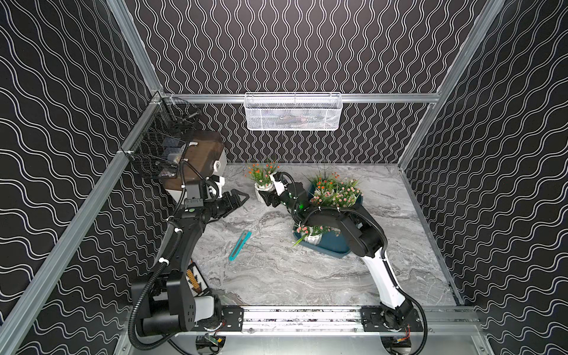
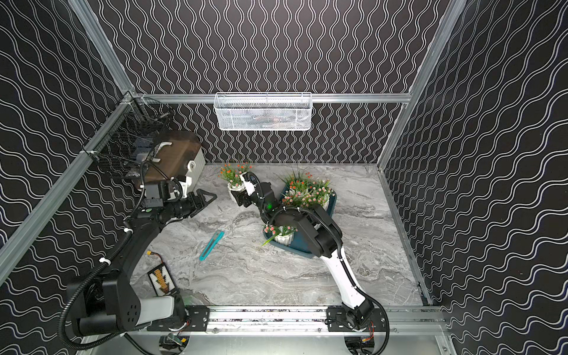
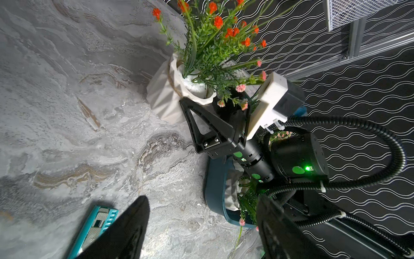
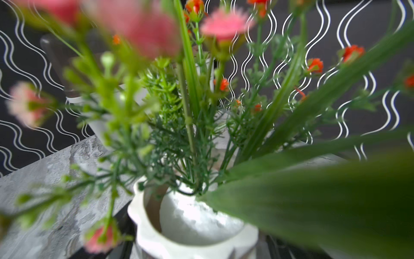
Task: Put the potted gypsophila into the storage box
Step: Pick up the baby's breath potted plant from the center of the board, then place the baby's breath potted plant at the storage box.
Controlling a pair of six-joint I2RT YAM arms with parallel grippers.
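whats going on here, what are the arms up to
The right claw is set around a small white ribbed pot of green leaves and orange flowers at the grey marble table, outside the shallow dark-teal plastic tray. Whether it is clamped yet is unclear. Other white flower pots already sit in the tray. The left claw hovers nearby, holding nothing.
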